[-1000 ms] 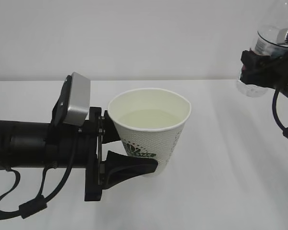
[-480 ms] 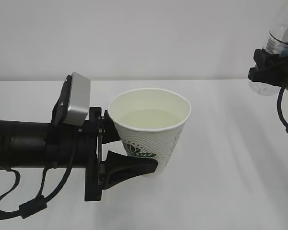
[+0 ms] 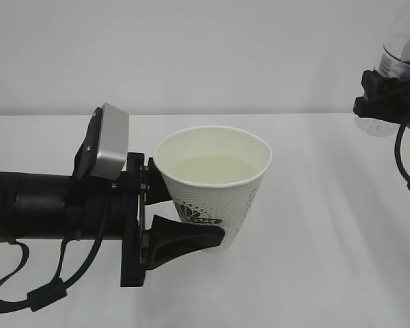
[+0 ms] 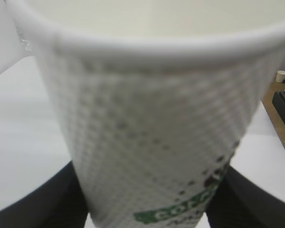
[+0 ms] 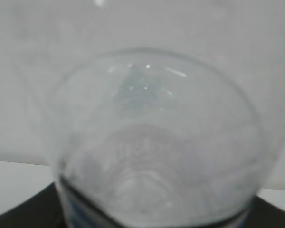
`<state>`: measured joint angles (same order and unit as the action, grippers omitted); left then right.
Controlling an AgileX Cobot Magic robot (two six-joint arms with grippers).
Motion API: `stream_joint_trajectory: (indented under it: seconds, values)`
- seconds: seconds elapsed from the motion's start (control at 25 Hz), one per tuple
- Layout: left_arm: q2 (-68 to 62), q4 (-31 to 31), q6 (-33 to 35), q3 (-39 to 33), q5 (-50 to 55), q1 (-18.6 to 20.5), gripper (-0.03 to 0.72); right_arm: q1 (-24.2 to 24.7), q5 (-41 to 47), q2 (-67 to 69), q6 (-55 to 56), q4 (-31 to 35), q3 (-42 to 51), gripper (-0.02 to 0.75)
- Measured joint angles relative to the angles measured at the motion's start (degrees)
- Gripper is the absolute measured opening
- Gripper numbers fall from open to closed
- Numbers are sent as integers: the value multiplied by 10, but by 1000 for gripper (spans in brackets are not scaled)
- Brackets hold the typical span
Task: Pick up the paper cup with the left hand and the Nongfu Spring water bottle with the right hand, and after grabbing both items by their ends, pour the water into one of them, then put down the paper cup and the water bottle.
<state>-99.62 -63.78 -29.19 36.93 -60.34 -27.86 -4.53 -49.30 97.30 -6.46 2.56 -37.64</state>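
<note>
The small white tapered paper cup (image 3: 215, 186) with a dotted textured wall, rolled rim and dark green logo is upright near the middle of the exterior view, its base either at or above the white tabletop (image 3: 314, 273); which of the two cannot be told. Clear, faintly yellowish water (image 3: 208, 169) is lying inside it, well below the rim. The black left hand (image 3: 181, 222), topped by a grey-silver block (image 3: 108, 142), is reaching in horizontally from the left, and its jaws are clamping the lower part of the cup from both sides; the left wrist view is showing the cup wall (image 4: 152, 137) filling the frame between two dark fingers (image 4: 38, 199). At the far right edge, raised well apart from the cup, the black right hand (image 3: 389, 96) is gripping the clear plastic Nongfu Spring water bottle (image 3: 396, 61), whose transparent body is filling the right wrist view (image 5: 156, 156). A plain white wall (image 3: 191, 55) is rising behind the table.
</note>
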Motion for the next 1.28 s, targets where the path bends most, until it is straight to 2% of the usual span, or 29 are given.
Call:
stream_joint_trajectory:
  seconds: [0.12, 0.32, 0.92, 1.28]
  values:
    - [0, 4, 0, 0, 1, 0, 491, 0, 1, 0, 0, 0, 0, 399]
    - [0, 57, 3, 0, 1, 0, 491, 0, 1, 0, 0, 0, 0, 399]
    - [-1, 187, 94, 0, 2, 0, 491, 0, 3, 0, -1, 0, 0, 398]
    - [-1, 239, 116, 0, 3, 30, 491, 0, 3, 0, -2, 0, 0, 398]
